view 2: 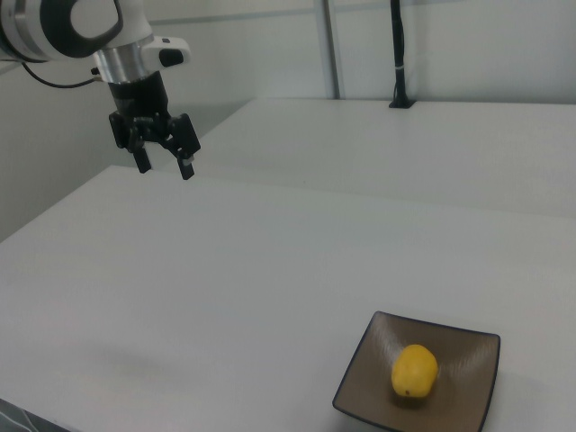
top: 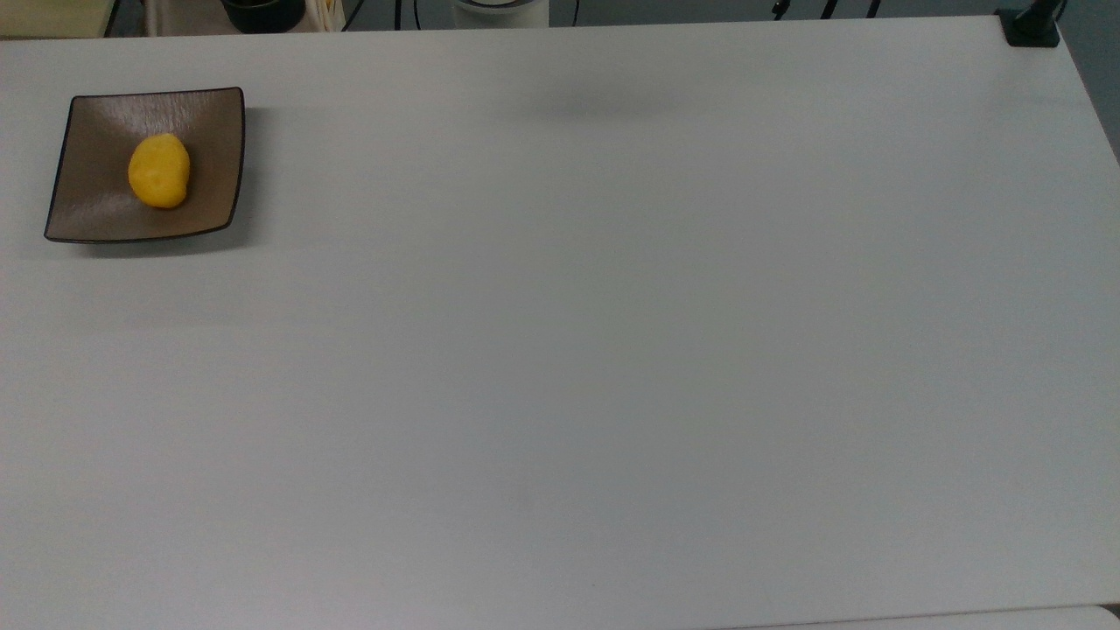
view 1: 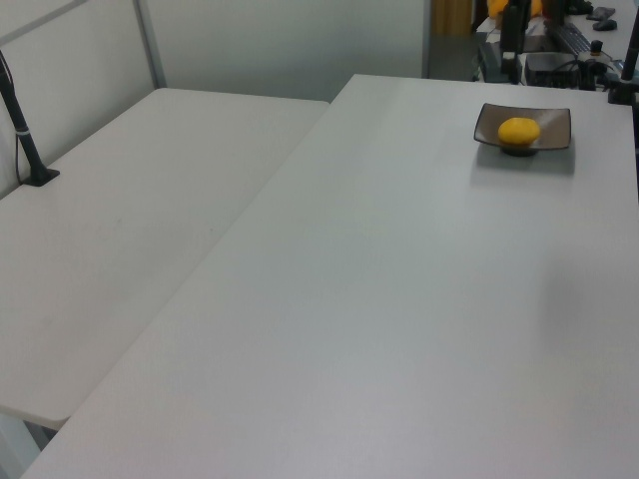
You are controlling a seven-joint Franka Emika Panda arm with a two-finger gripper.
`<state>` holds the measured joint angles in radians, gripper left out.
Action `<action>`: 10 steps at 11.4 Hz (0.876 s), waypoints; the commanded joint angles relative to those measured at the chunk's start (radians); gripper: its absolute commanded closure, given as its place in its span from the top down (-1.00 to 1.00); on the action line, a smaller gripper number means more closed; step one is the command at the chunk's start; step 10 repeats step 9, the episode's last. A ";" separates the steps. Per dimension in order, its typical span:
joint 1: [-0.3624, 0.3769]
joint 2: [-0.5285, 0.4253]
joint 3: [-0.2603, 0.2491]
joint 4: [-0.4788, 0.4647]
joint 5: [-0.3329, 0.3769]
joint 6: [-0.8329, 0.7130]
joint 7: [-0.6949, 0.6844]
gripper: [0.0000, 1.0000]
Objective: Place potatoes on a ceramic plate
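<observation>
Hand (view 2: pixel 163 160), fingers spread and empty, is held high above the counter (top: pixel 612 350); potato (top: pixel 158 171) is seated on the corner plate (top: pixel 96 210), so withdrawal is best kept clear.

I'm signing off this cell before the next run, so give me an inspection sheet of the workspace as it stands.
Surface: white table, bare apart from the plate; a second white table adjoins it on the left view's left.
Job's things: yellow potato lies on the square brown ceramic plate, near the table's corner at the top view's upper left.
Clutter: nothing seen on the table.
Grippers: gripper open, holding nothing, raised above the table, far from the plate.
Cables: black cable runs up a post on the adjoining table; dark leads hang beyond the table's far edge.
Surroundings: pale wall panels; equipment behind the plate.
</observation>
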<state>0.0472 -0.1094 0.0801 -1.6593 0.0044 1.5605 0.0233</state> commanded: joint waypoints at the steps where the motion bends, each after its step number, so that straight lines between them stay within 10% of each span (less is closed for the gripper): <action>1: 0.019 0.037 -0.017 -0.046 0.006 0.160 -0.002 1.00; 10: 0.019 0.088 -0.051 -0.053 0.005 0.253 0.004 1.00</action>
